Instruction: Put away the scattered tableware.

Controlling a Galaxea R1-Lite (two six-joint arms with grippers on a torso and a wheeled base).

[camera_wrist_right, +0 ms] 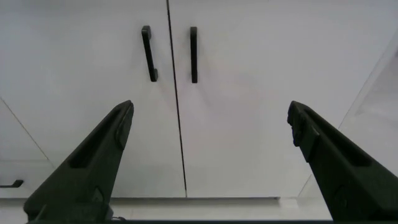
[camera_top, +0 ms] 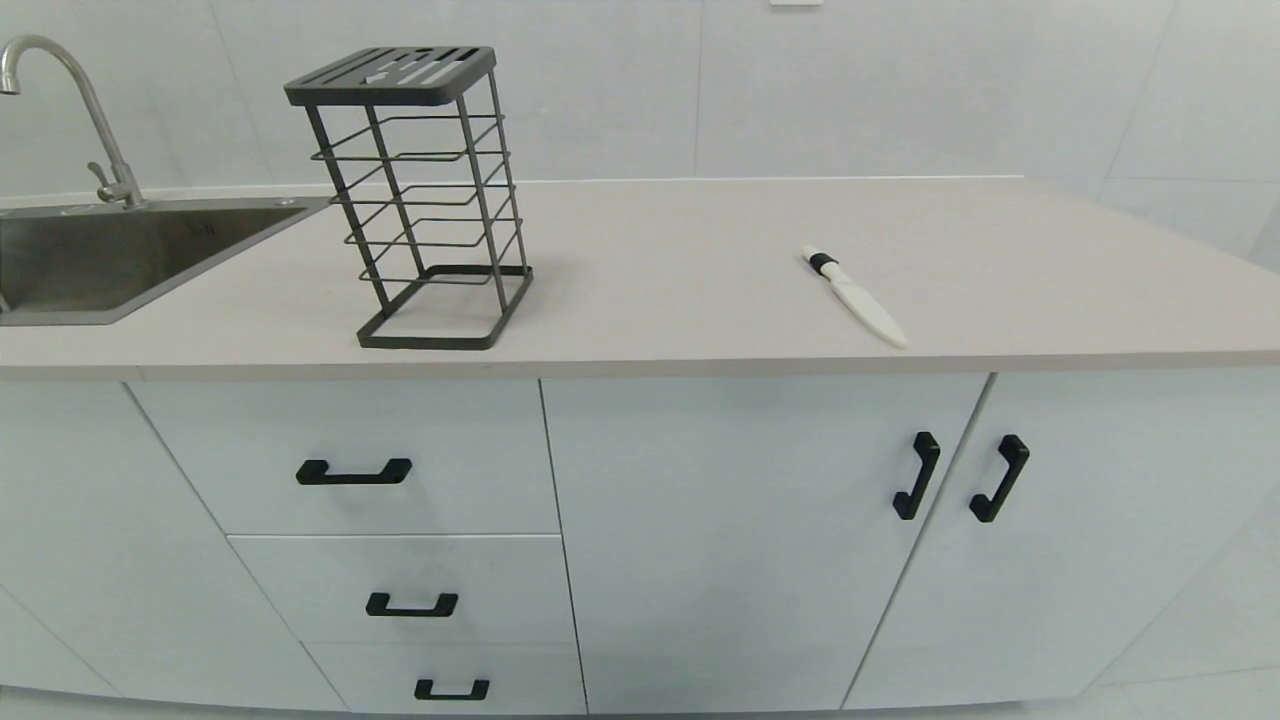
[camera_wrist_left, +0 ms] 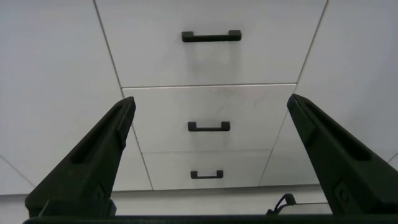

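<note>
A white knife (camera_top: 856, 295) with a black band near its handle lies flat on the beige countertop (camera_top: 700, 270), right of centre and close to the front edge. A black wire knife rack (camera_top: 420, 195) with a slotted top stands upright on the counter's left part. My left gripper (camera_wrist_left: 210, 106) is held level above the counter's height, facing the drawers, its fingers spread wide with nothing between them. My right gripper (camera_wrist_right: 211, 109) is open too, facing the double cabinet doors.
A steel sink (camera_top: 110, 250) with a curved tap (camera_top: 70, 110) lies at the far left. Below the counter are three drawers with black handles (camera_top: 353, 472) and two doors with vertical handles (camera_top: 960, 478). A tiled wall backs the counter.
</note>
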